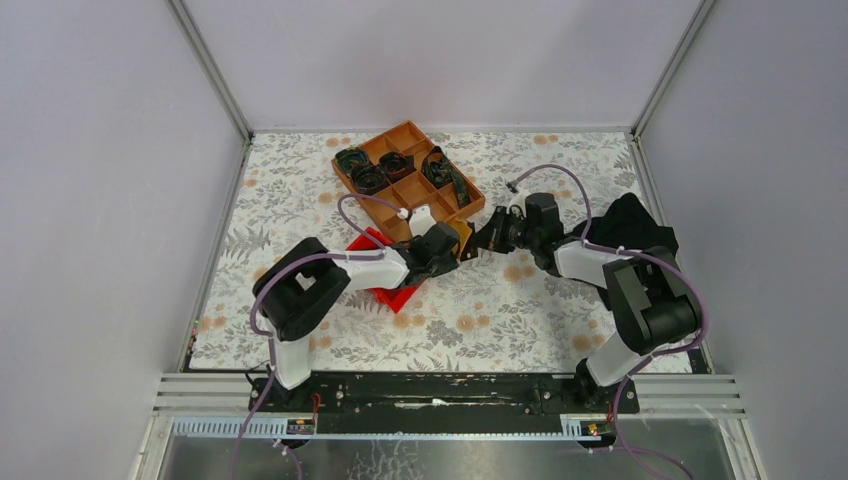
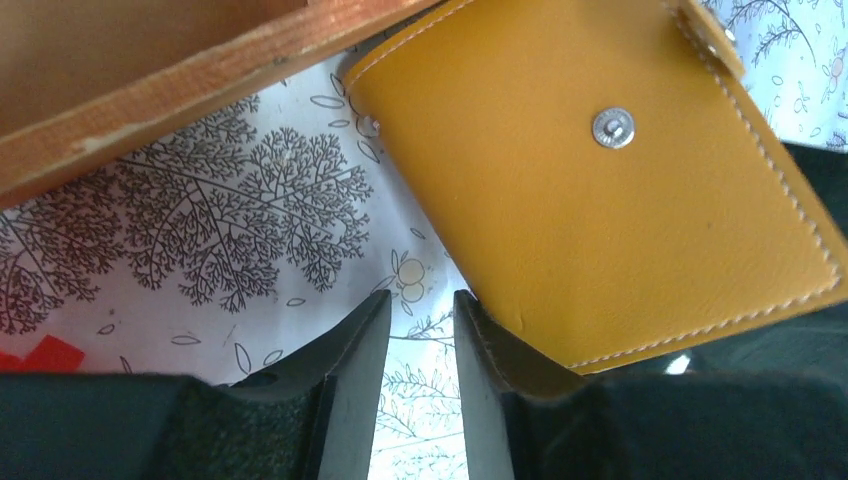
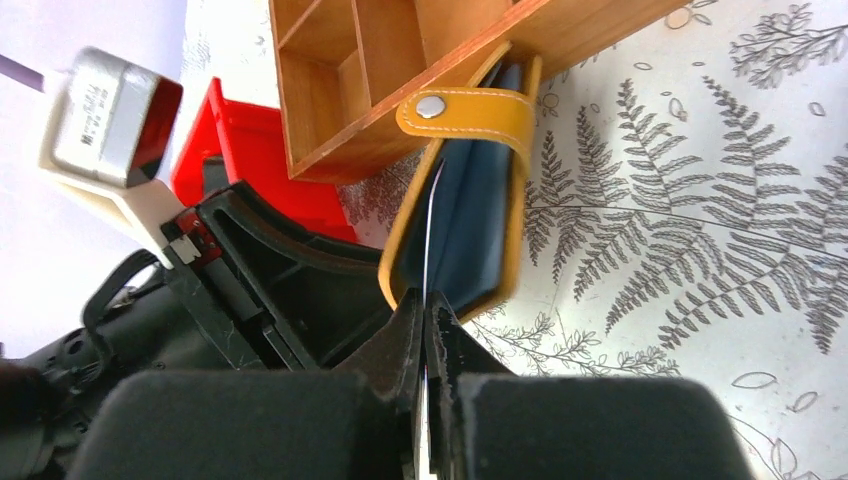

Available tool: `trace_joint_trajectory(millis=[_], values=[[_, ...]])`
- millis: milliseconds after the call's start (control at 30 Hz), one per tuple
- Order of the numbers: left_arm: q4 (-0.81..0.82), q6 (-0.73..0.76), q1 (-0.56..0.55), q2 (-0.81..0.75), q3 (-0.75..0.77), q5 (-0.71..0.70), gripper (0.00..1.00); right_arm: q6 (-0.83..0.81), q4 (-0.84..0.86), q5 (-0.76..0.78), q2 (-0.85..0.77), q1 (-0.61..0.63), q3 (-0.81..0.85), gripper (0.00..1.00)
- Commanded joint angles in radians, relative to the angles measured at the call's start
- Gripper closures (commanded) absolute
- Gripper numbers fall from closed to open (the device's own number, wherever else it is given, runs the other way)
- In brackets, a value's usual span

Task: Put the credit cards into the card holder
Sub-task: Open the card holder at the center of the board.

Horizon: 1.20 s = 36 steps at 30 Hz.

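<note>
**A:** Where's the holder [image 3: 475, 230] sitting?

**B:** Mid-counter [image 1: 520, 300], between the two claws, its top edge pressing against the tray [image 3: 400, 70] at the near corner. It's gaping partway open, tan cover outside and blue-grey panels inside. The strap [image 3: 470, 108] with the snap is arching across the top of the opening, unfastened.

**A:** Right claw?

**B:** The right claw [image 3: 423, 312] is pinching a card [image 3: 429, 240], fingers closed down on it. The card is showing edge-on as a thin pale line. It's running from the fingertips into the gap between cover and panels. Can't tell how deep it's sitting.

**A:** Left claw?

**B:** The left claw [image 2: 421, 300] is standing narrowly apart and gripping nothing. Only the counter's leaf print is showing through the gap. One finger [image 2: 495, 360] is sitting right against the holder's outer face, near a lower corner. That face is filling most of the left wrist view, snap stud facing the camera.

**A:** So the claws are facing each other?

**B:** Yes, from the top view they're pointing at each other across the holder, left one from the left and right one from the right.

**A:** Anything else nearby?

**B:** A red bin [image 1: 393, 293] is lying under the left wrist, just beside the tray. The tray's compartments are holding dark coiled items, too small to identify. A black cloth [image 1: 630, 225] is lying at the counter's right edge, behind the right arm.
</note>
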Motion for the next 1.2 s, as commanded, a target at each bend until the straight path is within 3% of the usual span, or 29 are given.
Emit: trace_joint_trajectory(millis=[0, 633, 1167], values=[[-0.445, 0.090, 0.020, 0.197, -0.100, -0.078, 0.59, -0.117, -0.103, 0.050, 0.018, 0.064, 0.069, 1.00], [-0.370, 0.149, 0.020, 0.228, -0.116, -0.024, 0.56, -0.400, -0.461, 0.312, 0.045, 0.237, 0.282, 1.00], [-0.296, 0.199, 0.019, 0.187, -0.163, 0.024, 0.54, -0.558, -0.657, 0.618, 0.197, 0.393, 0.457, 1.00]])
